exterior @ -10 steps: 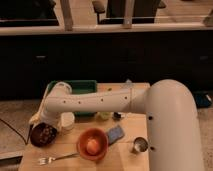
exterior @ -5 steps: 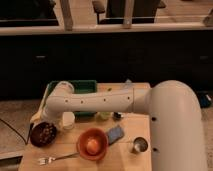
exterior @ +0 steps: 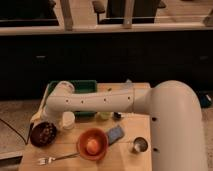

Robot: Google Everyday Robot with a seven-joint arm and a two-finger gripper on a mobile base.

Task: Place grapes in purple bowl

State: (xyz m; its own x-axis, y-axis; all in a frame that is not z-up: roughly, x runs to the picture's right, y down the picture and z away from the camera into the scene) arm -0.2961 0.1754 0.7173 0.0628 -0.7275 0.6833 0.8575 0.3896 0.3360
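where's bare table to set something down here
Bare wood lies along the front edge of the table, between the fork and steel cup, and in front of the purple bowl. The middle is crowded: orange bowl, blue thing, white cup, green tray. The gripper sits above the purple bowl.

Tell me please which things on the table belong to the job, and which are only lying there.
For the job: grapes, lying in the purple bowl; the gripper, above that bowl, at the end of the arm.

Lying about: orange bowl holding an orange fruit, fork, steel cup, green bin, white cup.
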